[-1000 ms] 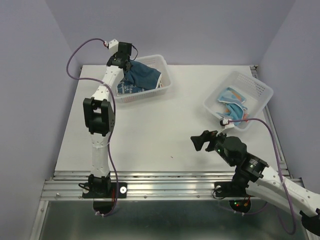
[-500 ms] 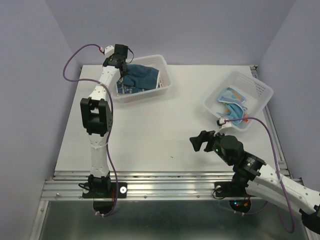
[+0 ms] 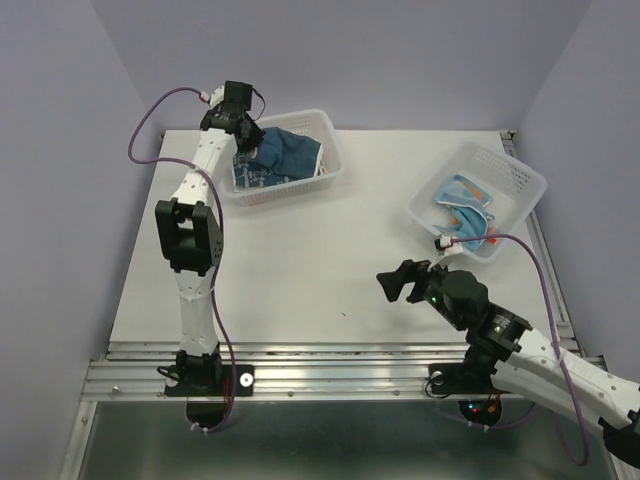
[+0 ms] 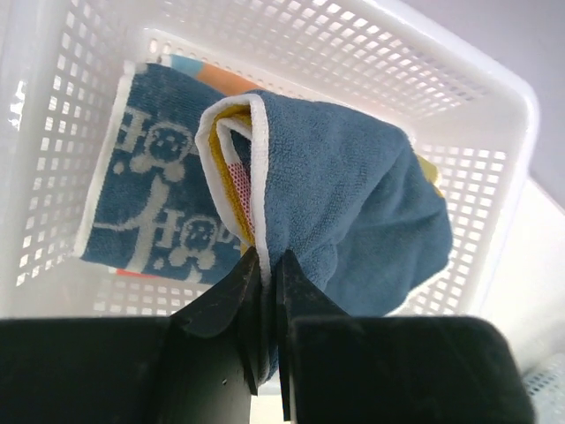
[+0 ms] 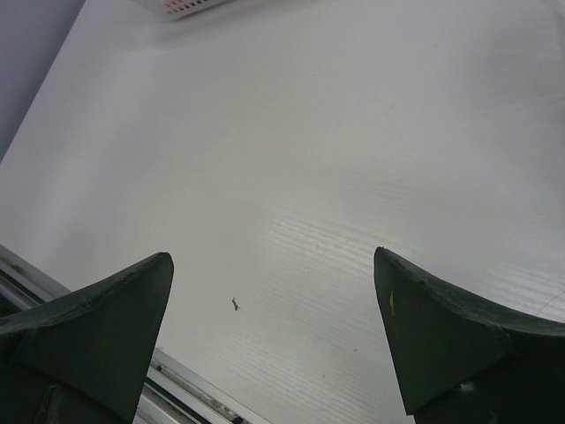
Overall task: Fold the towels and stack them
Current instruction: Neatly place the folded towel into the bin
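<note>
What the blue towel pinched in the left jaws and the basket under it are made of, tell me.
The blue towel looks like soft terry cloth, matte and fuzzy, with a white hem; it droops and folds where pinched. The basket is probably moulded white plastic, smooth and slightly glossy, its rigid walls a grid of small holes.

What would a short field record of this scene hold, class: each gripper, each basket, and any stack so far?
Left gripper: shut on the plain blue towel, over the left basket
Left basket: also holds a navy patterned towel, lying flat
Right gripper: open, empty, above the table
Right basket: light blue spotted towel, crumpled
Stack on table: none yet
</note>
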`<act>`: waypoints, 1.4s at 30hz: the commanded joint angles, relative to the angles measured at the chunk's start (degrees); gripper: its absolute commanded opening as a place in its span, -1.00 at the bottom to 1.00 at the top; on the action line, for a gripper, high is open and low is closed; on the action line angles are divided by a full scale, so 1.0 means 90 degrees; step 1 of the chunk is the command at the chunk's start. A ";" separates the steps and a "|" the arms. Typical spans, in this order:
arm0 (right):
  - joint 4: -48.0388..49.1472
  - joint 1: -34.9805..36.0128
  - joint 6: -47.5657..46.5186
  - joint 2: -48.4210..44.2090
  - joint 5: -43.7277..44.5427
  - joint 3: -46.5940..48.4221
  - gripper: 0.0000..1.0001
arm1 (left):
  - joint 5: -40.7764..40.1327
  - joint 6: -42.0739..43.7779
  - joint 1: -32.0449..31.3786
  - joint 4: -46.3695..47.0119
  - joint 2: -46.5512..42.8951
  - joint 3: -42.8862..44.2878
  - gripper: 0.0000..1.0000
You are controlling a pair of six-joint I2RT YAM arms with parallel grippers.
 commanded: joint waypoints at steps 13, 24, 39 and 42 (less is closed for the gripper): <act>0.0327 0.0047 0.0134 0.0030 -0.0100 -0.0045 1.00 | 0.0483 -0.0319 0.0288 0.0144 -0.1077 -0.0614 -1.00; 0.0298 0.0047 0.0144 0.0176 -0.0022 -0.0015 1.00 | -0.0454 0.0473 0.0317 -0.0294 -0.0385 -0.0382 -0.89; -0.0267 0.0047 0.0212 0.0215 0.0466 0.0521 1.00 | -0.1148 0.1702 -0.0258 -0.0071 -0.1662 -0.0302 0.98; -0.0657 0.0038 0.0436 0.0293 0.0759 0.0814 1.00 | -0.1053 0.1849 -0.0512 0.0543 -0.2316 -0.1043 0.98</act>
